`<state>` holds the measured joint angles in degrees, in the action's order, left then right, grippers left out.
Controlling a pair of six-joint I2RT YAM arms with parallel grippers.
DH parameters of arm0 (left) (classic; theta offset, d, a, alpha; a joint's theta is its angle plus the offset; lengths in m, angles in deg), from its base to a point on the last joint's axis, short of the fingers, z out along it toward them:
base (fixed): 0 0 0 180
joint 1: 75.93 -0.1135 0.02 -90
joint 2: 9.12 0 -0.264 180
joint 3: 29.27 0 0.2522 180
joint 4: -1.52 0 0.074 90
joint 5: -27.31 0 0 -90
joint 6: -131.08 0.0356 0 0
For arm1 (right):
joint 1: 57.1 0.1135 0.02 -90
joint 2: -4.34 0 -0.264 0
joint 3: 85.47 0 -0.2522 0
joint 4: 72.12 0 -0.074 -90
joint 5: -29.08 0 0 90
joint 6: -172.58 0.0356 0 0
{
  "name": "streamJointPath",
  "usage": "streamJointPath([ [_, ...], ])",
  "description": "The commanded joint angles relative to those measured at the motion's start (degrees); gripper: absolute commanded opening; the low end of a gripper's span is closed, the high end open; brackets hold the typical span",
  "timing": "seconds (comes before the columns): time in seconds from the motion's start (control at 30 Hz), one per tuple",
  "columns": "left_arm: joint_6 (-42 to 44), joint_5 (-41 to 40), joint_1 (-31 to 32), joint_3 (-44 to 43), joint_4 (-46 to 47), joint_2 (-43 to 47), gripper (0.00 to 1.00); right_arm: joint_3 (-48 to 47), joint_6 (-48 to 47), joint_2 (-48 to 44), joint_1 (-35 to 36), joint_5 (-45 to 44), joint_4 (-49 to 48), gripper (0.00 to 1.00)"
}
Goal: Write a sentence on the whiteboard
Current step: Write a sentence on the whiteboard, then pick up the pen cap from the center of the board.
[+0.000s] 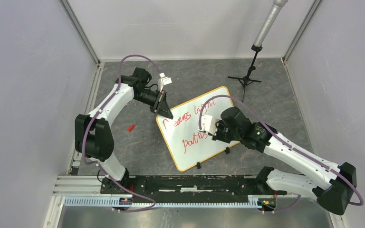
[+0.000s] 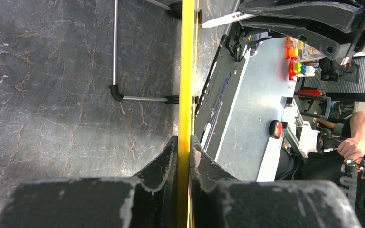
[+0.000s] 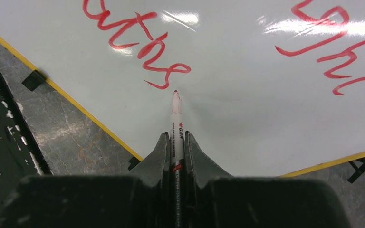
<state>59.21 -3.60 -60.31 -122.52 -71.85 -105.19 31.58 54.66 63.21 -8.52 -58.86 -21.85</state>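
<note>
In the top view, the whiteboard [image 1: 197, 154] lay askew at the middle of the dark table [image 1: 275, 109], its clipped edge toward the near side. The sentence [image 1: 190, 142] ran across it in two slanted red lines. The left gripper [image 1: 164, 110] sat at the board's far-left edge, and the right gripper [image 1: 212, 134] hung over the board's right half, just right of the lower line. A small red cap [image 1: 131, 127] lay on the table left of the board, and a tripod stand [image 1: 249, 76] stood at the far right. In the left wrist view, the whiteboard [image 2: 187, 71] showed edge-on as a yellow strip, and the left gripper [image 2: 184, 142] had its jaws pinched narrowly on that rim. In the right wrist view, the right gripper [image 3: 176, 142] clamped a marker [image 3: 176, 118] between its jaws, the tip meeting the whiteboard [image 3: 242, 104] just below the last red stroke of the sentence [image 3: 142, 47]. A black clip [image 3: 33, 80] sat on the board's near edge.
</note>
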Motion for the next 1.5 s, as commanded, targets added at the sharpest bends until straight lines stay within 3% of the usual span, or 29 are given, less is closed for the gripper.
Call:
streamJointPath([
  [0.0, 1.40, -3.35, 0.29, -1.16, 0.82, -0.30, 0.23, -3.70, -2.21, -2.14, -0.23, 7.36, -0.26, 0.00],
  [0.17, -0.28, -4.58, -0.92, -3.81, 0.89, 1.82, 0.64, -5.31, -3.18, -3.82, -0.24, 11.51, 0.35, 0.00],
  [0.33, -0.24, -4.32, -8.14, -10.76, -2.94, 4.51, 0.85, -6.51, -1.37, -3.95, -0.24, 12.10, -0.58, 0.00],
  [0.43, 3.53, -4.80, -17.17, -11.87, -6.06, 6.86, 0.85, -6.85, 0.84, -4.14, -0.36, 12.13, -2.14, 0.00],
  [0.6, 18.25, -7.54, -32.33, -8.95, -16.98, 7.13, 0.81, -7.71, 3.58, -3.32, -3.49, 14.42, -3.98, 0.00],
  [0.73, 24.91, -16.62, -38.27, -0.64, -13.97, 7.67, 0.73, -10.10, 5.68, -1.62, -6.11, 17.83, -4.32, 0.00],
  [0.83, 26.61, -23.37, -38.29, 9.30, -4.52, 10.74, 0.70, -11.61, 7.25, -0.41, -8.12, 20.54, -4.73, 0.00],
  [0.93, 27.14, -24.91, -38.06, 14.84, 2.36, 11.58, 0.68, -12.77, 8.21, 0.86, -9.65, 22.20, -5.08, 0.00],
  [1.23, 26.40, -32.59, -32.50, 21.38, 14.03, 7.18, 0.60, -17.18, 8.24, 3.37, -13.14, 23.08, -3.70, 0.00],
  [1.47, 26.47, -34.45, -29.73, 23.94, 16.94, 4.52, 0.55, -19.22, 8.41, 4.79, -14.38, 23.46, -2.88, 0.00],
])
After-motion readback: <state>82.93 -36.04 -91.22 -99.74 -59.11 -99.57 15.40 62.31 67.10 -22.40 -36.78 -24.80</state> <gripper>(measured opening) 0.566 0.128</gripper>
